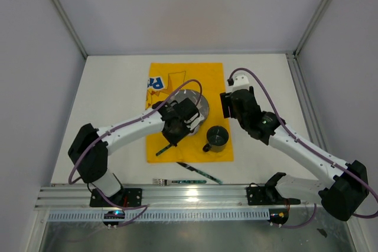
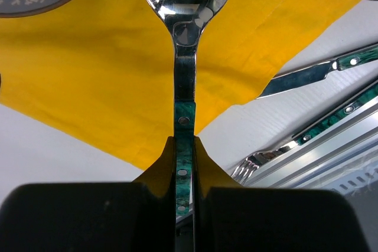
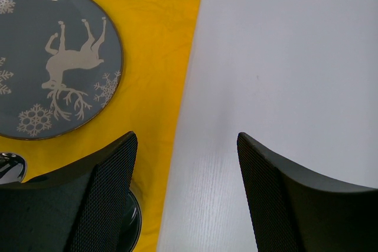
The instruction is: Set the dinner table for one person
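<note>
The dinner table [image 1: 112, 104] is the wide white top under everything, bare on its left side. I judge it rigid, fixed and smooth: nothing to grasp there, only a surface to set things down on, and polished cutlery would likely slide on it rather than catch. Down its middle lies a yellow cloth [image 1: 177, 75], soft and probably quick to ruck if dragged.

Over the cloth's near left part, the left gripper [image 2: 184, 149] is clamped on a spoon [image 2: 184, 87]. The fingers pinch the green handle near the metal neck, and the shiny bowl points out ahead over the yellow. Whether the bowl touches the cloth I cannot tell. The spoon looks light, stiff and slippery at the metal end, so the handle seems the right place to hold it.

Near the front edge, a fork [image 1: 159, 181] and a knife [image 1: 199, 173] lie on bare table, just off the cloth.

Further right on the cloth sit a grey plate [image 3: 59, 63] with a reindeer print, likely breakable, and a dark mug [image 1: 217, 137] near the cloth's right edge.

The right gripper [image 3: 186, 140] hangs over the cloth's right edge, fingers apart and holding nothing
</note>
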Controlling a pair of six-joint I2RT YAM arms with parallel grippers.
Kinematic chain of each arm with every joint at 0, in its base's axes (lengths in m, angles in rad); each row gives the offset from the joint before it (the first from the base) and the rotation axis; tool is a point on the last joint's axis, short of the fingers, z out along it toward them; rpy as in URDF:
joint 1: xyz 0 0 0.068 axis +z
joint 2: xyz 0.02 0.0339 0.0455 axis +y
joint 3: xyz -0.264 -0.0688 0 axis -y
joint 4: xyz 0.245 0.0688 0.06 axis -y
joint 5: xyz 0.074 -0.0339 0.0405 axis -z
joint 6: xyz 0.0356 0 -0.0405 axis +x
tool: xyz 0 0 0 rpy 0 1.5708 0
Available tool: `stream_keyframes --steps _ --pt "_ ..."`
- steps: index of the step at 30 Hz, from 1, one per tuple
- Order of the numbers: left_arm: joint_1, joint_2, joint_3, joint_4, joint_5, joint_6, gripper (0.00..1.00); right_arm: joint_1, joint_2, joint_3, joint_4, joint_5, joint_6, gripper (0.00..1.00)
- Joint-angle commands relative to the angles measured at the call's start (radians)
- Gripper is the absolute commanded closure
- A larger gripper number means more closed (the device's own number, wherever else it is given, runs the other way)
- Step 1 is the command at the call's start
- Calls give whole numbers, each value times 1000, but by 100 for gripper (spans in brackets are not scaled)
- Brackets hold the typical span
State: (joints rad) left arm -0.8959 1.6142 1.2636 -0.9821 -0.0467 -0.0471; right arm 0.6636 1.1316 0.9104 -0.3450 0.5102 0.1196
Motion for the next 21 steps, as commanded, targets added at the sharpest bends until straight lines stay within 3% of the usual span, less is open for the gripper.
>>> stream_keyframes --steps 1,9,21 --pt "3 30 -18 19 31 44 100 -4 10 19 21 8 6 27" --pt "3 131 0 25 136 88 100 -4 42 44 11 10 3 27" --pt "20 253 34 62 108 144 100 -4 50 44 0 30 -14 27"
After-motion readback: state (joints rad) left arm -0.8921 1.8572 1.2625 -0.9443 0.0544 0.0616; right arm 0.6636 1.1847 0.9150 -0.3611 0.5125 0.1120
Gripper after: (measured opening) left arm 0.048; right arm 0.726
